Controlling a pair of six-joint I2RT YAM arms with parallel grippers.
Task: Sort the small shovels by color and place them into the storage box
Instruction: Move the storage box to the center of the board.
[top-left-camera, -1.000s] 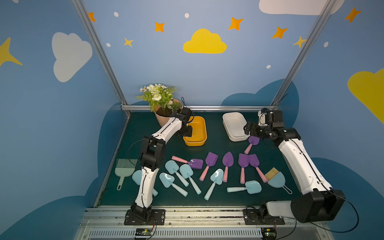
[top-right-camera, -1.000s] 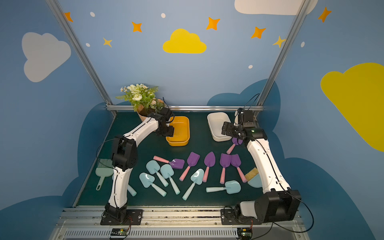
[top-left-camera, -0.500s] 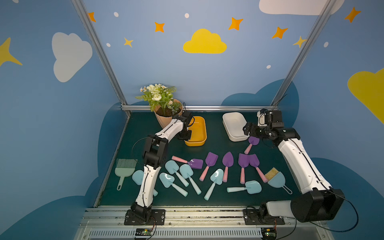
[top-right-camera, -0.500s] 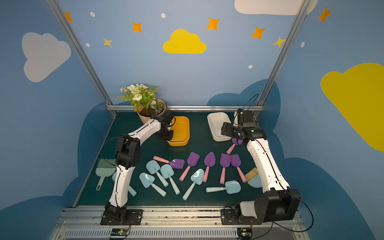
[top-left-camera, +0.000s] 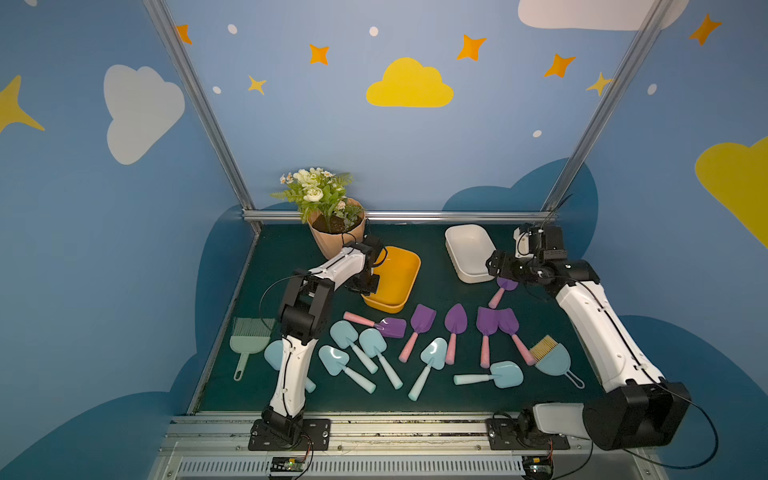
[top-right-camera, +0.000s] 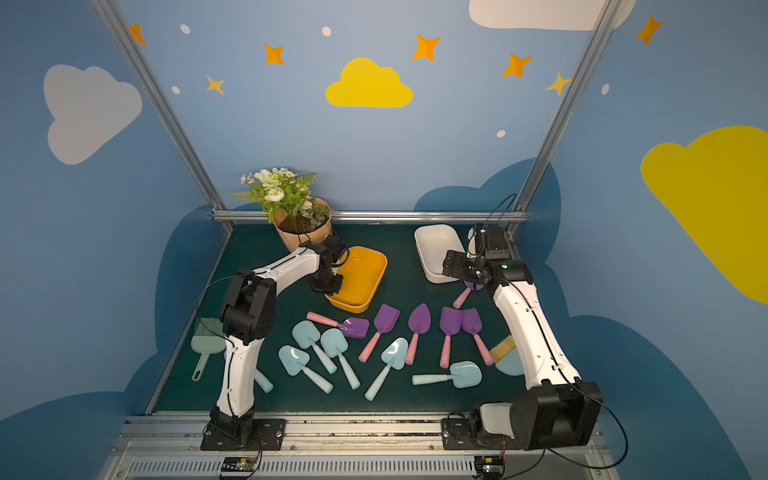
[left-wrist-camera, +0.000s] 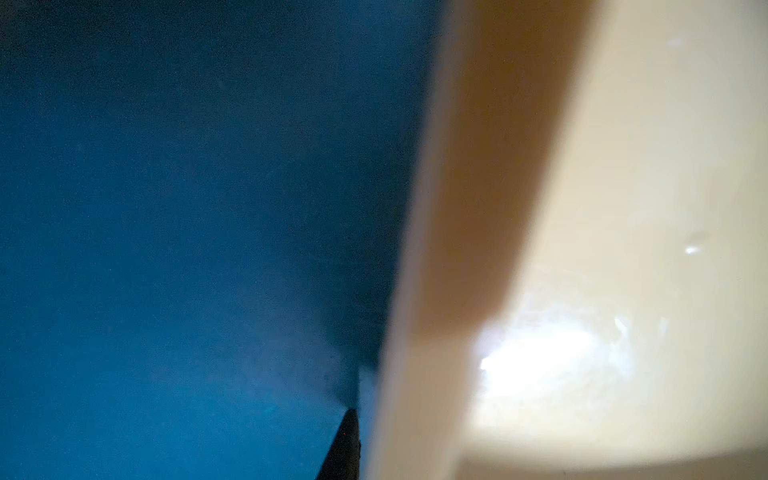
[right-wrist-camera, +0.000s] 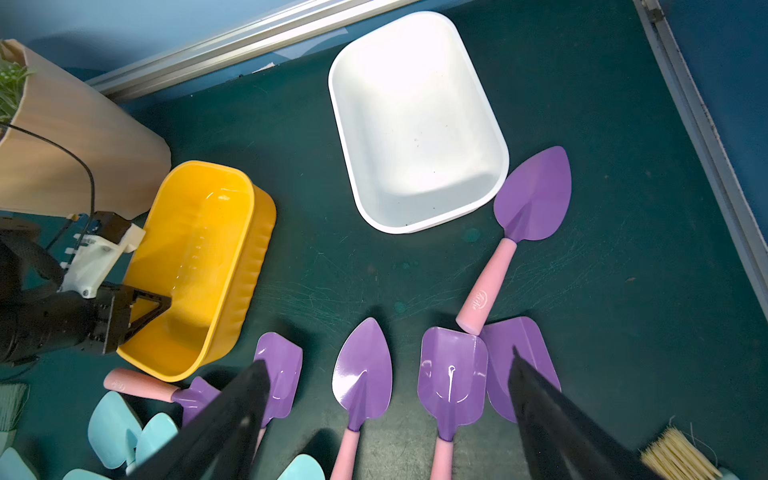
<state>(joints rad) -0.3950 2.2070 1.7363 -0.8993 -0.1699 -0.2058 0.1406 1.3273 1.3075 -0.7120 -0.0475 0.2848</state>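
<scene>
Small shovels (top-left-camera: 423, 318) lie on the green worktop (top-left-camera: 457, 399), outside both boxes. The purple ones are in a row across the middle, and the light blue ones (top-left-camera: 372, 341) are nearer and further left. The left hand (right-wrist-camera: 160, 301) is clenched on the near left wall of the yellow box (top-left-camera: 399, 270). The right hand (right-wrist-camera: 386, 359) hangs released, fingers wide apart, above purple shovels just near of the white box (top-left-camera: 467, 249).

Potted plant (top-left-camera: 332, 237): upright on the counter (top-left-camera: 436, 291) at 11 o'clock. Mint-green brush (top-left-camera: 249, 340): flat at 8 o'clock. Blue tan-bristled brush (top-left-camera: 550, 359): flat at 4 o'clock.
</scene>
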